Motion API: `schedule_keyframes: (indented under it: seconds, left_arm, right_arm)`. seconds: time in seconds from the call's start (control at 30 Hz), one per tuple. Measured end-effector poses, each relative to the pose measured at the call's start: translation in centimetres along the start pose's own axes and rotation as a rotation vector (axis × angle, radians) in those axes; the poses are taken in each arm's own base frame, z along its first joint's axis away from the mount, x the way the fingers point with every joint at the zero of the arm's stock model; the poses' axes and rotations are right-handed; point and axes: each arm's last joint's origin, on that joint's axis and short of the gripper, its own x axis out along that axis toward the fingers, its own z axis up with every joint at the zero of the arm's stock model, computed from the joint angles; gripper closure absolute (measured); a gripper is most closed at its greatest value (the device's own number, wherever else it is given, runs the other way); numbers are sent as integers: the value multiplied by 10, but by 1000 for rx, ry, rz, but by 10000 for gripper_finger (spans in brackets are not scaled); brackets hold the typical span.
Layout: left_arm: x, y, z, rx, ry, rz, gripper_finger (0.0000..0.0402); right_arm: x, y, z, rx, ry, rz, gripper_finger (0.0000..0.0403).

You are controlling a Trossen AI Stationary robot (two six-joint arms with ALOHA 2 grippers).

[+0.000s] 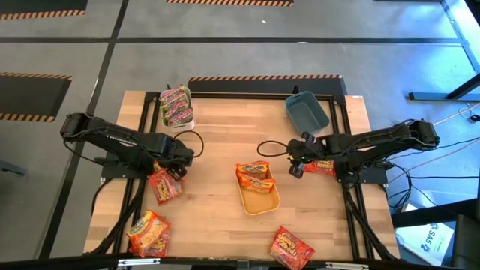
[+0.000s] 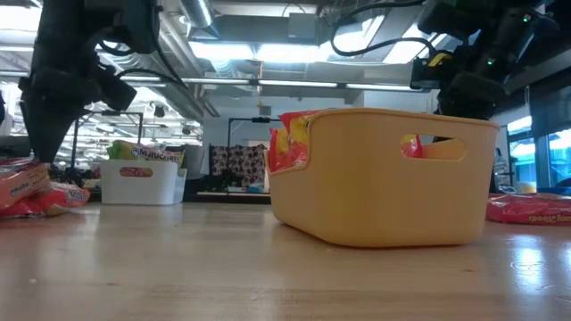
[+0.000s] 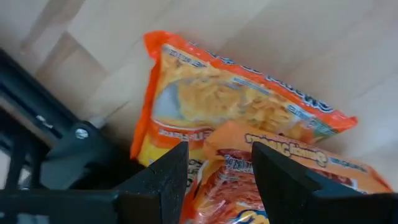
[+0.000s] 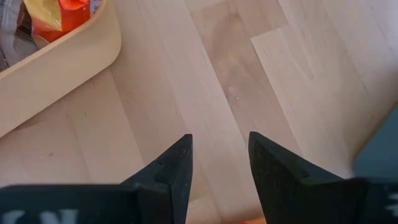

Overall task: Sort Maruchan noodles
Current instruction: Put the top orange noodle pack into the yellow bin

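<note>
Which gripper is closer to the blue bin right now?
Right. The right gripper sits just below the blue bin; the left gripper is far across the table.

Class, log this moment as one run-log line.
left gripper: open over packets | right gripper: open, empty, beside yellow bin

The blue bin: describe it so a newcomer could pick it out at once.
Start at the wooden table in the high view and go to its far right corner. The blue bin sits there at an angle, just beyond the right end effector. Unlike the white bin and the yellow bin, it holds no noodle packets.
</note>
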Motion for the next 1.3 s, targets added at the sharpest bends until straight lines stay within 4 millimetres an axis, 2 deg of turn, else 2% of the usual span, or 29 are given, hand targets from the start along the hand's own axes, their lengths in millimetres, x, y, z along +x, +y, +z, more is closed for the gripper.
schedule_keyframes:
  seconds: [0.23,0.53,0.67,0.9,1.1,1.3]
  left_arm:
    - [-2,-17,2,40,27,-212,232]
    - [-7,-39,-6,136,43,-413,232]
    - [-8,-32,-9,119,24,-302,232]
    - [-15,-4,-8,4,-88,77,232]
    - [15,2,-14,72,55,40,232]
    - [31,-1,-9,138,-3,-47,232]
  right_arm:
    - [0,0,0,-1,0,-1,265]
    - [0,0,0,-11,-1,-1,265]
    - [0,0,0,-16,-1,-1,265]
    - [0,0,0,-15,-3,-1,265]
    - [0,0,0,-15,-3,1,265]
    - [0,0,1,-17,-12,-14,265]
